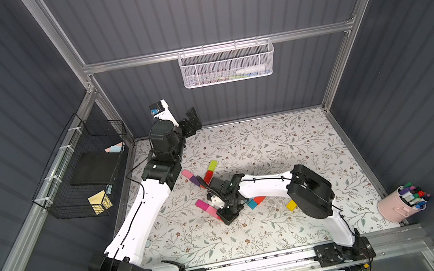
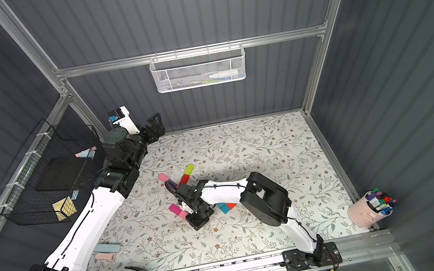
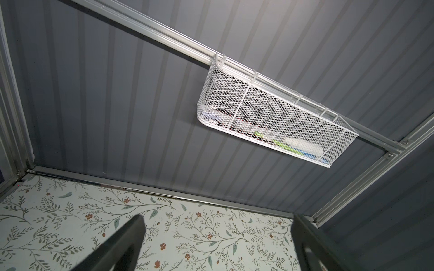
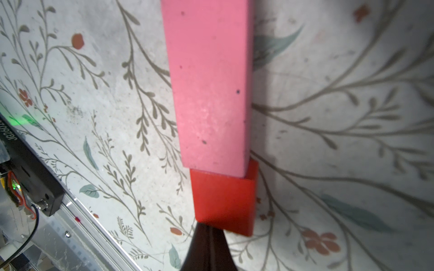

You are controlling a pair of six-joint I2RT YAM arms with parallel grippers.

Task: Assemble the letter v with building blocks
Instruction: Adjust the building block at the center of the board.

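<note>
Several markers [image 1: 414, 194] in pink cup [image 1: 390, 210] — bottle [image 1: 251, 70] in basket [image 1: 198, 69].

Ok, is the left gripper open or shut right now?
Open: the left gripper shows both fingers wide apart in its wrist view, holding nothing.

The left arm [image 1: 145, 213] and right arm [image 1: 265, 183] were white with black joints and thin black cables. Their black bases [image 1: 328, 254] sat on the silver rail [image 1: 261, 263].

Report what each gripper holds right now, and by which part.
Nothing is held. The left gripper hangs open and empty; the right gripper is shut, its tips at the end of the red block, not clamping it.
</note>
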